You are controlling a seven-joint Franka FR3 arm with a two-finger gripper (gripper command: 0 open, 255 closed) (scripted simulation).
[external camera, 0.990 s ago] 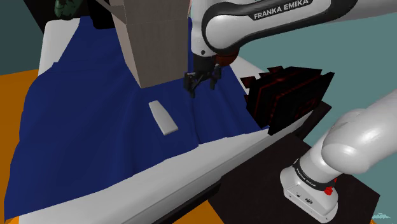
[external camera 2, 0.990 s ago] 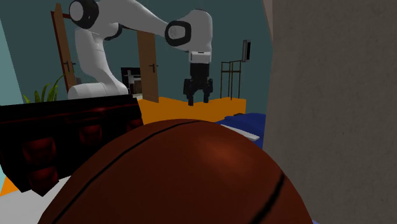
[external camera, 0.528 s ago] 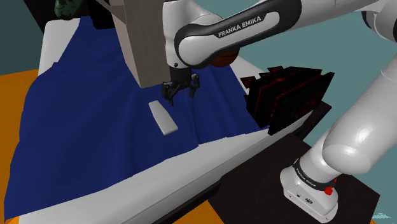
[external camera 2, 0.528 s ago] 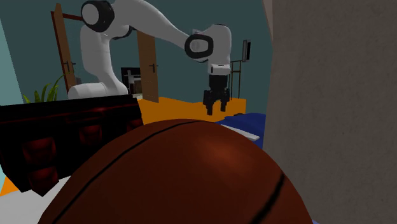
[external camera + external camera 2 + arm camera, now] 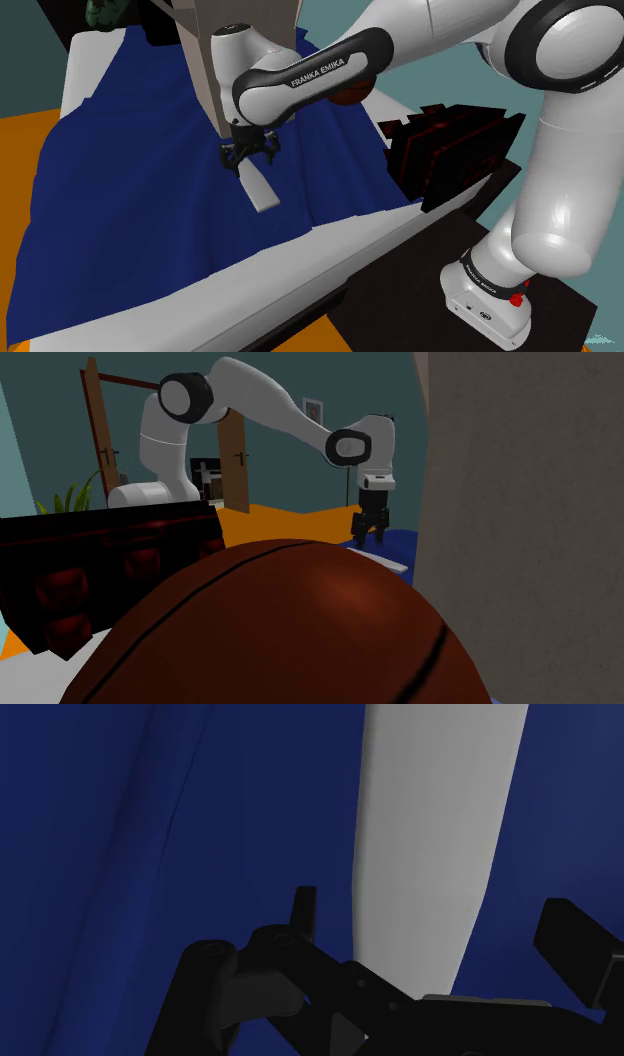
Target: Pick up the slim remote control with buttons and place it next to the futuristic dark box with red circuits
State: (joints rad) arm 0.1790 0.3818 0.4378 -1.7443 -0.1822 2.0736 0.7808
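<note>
The slim remote [image 5: 260, 187] is a plain light-grey slab lying flat on the blue bedcover [image 5: 130, 200]. My black gripper [image 5: 248, 163] hangs just above the remote's far end, open. In the wrist view the remote [image 5: 430, 854] runs between my two fingers [image 5: 305, 909], which stand apart on either side of it without touching. The dark box with red lines [image 5: 450, 150] stands at the bed's corner, toward the shoulder view's right. In the second exterior view the gripper [image 5: 368, 538] hovers over the pale remote [image 5: 388, 564], and the dark box [image 5: 100, 572] sits at left.
A tall grey-brown box [image 5: 230, 60] stands on the bed right behind the gripper. A brown basketball [image 5: 280, 632] lies near the dark box. The bed's white edge [image 5: 330, 250] runs along the front; orange floor [image 5: 20, 150] lies beyond.
The arm has swung toward the shoulder view's left and come down, from near the dark box to above the remote. The fingers have stayed open.
</note>
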